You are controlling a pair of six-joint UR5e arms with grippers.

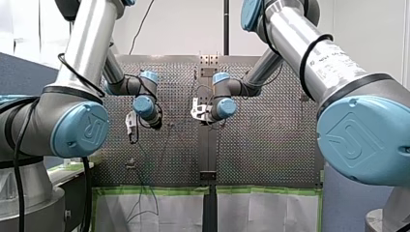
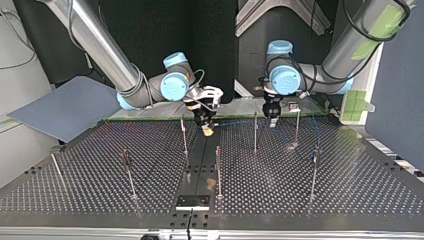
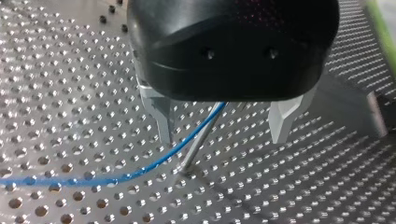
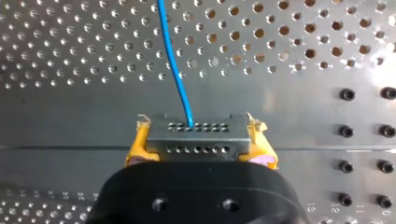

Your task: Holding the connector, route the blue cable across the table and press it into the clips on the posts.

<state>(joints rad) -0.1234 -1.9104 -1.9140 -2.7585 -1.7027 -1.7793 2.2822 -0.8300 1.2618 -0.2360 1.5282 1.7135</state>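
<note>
One connector (image 4: pixel 196 139) pinched in right end effector (image 4: pixel 198 127), left end effector (image 3: pixel 223 137) spread around post (image 3: pixel 198 144)

Two arms work at one table (image 2: pixel 350 200): the left arm (image 2: pixel 345 50) and the right arm (image 2: pixel 95 40). Each carries one gripper, making two: the left gripper (image 3: pixel 223 139) and the right gripper (image 2: pixel 207 131). Each gripper shows two fingers. There is one cable (image 3: pixel 154 163) and one connector (image 4: pixel 196 137). The top view shows seven posts (image 2: pixel 218 170) and one black plate (image 2: pixel 192 201).
</note>
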